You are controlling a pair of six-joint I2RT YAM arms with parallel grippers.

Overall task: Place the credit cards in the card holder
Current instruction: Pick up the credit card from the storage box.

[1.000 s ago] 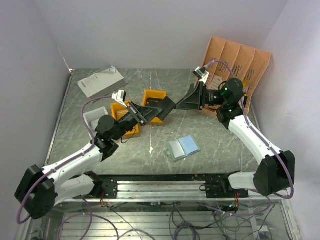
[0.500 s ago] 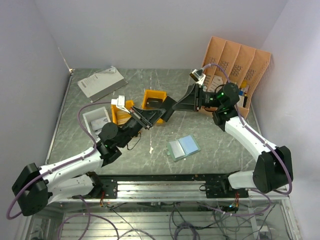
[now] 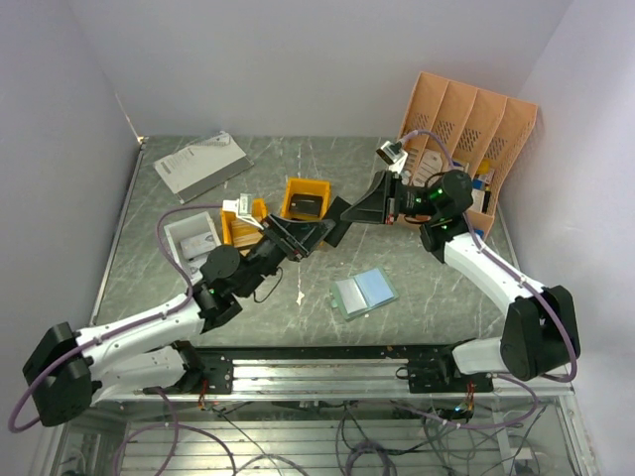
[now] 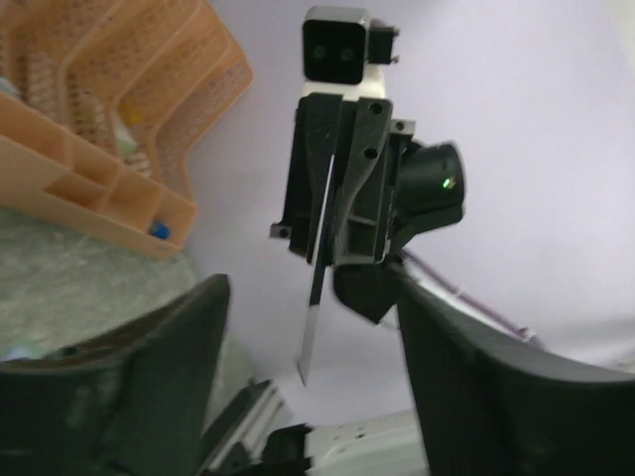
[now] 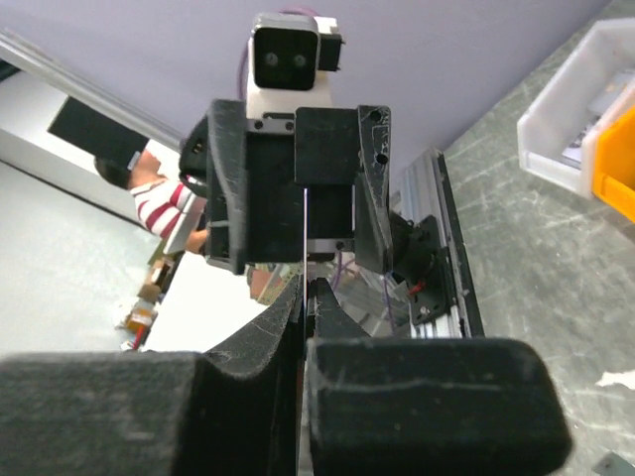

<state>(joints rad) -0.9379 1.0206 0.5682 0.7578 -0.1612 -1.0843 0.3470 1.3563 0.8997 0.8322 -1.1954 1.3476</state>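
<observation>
Black right pincer [image 5: 306,297] clenched on thin credit card [image 4: 315,297], edge-on; left pincer [image 4: 310,297] spread wide, seemingly clear of card.

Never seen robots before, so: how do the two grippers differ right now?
The right gripper has its jaws nearly together; the left gripper has them wide apart. The right gripper holds a thin card edge-on; the left gripper holds nothing. Both are black and face each other.

Bench [image 3: 437,288]: matt grey-green marbled stone look. Organiser [image 3: 476,114]: peach perforated plastic. Bin [image 3: 289,196]: glossy orange plastic. Right tool [image 5: 303,302]: matt black grainy plastic. Card [image 4: 314,317]: thin, smooth.
</observation>
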